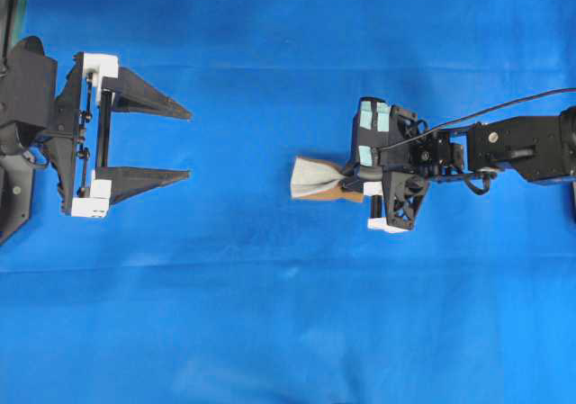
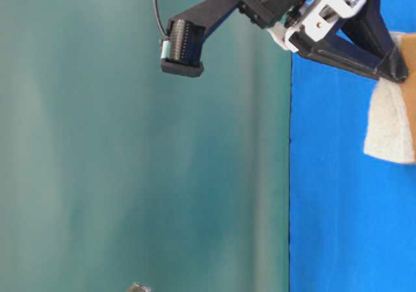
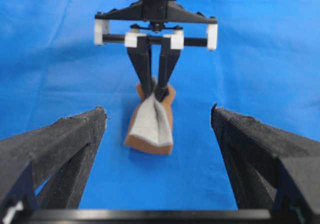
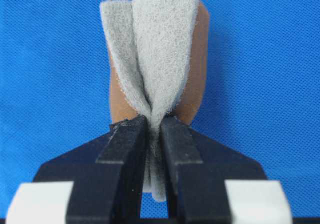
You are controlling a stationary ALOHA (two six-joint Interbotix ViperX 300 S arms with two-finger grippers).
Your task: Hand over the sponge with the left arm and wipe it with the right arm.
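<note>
The right arm's gripper (image 1: 353, 188) is pinching the sponge (image 1: 316, 178) at one end, near the middle of the blue table (image 1: 270, 314). The left arm's gripper (image 1: 184, 143) is hanging spread and empty by the left edge. No handover has happened and no wiping is under way.

The sponge (image 1: 317, 179) was a small soft pad with a fuzzy grey-white top over an orange-brown base. It was pinched at one end between the closed fingers of the right arm's gripper (image 1: 353, 181), so the grey layer creased into a fold there and fanned out towards its free end. It pointed towards the left arm's gripper (image 1: 184, 143), which stood wide open and well apart, holding nothing.
</note>
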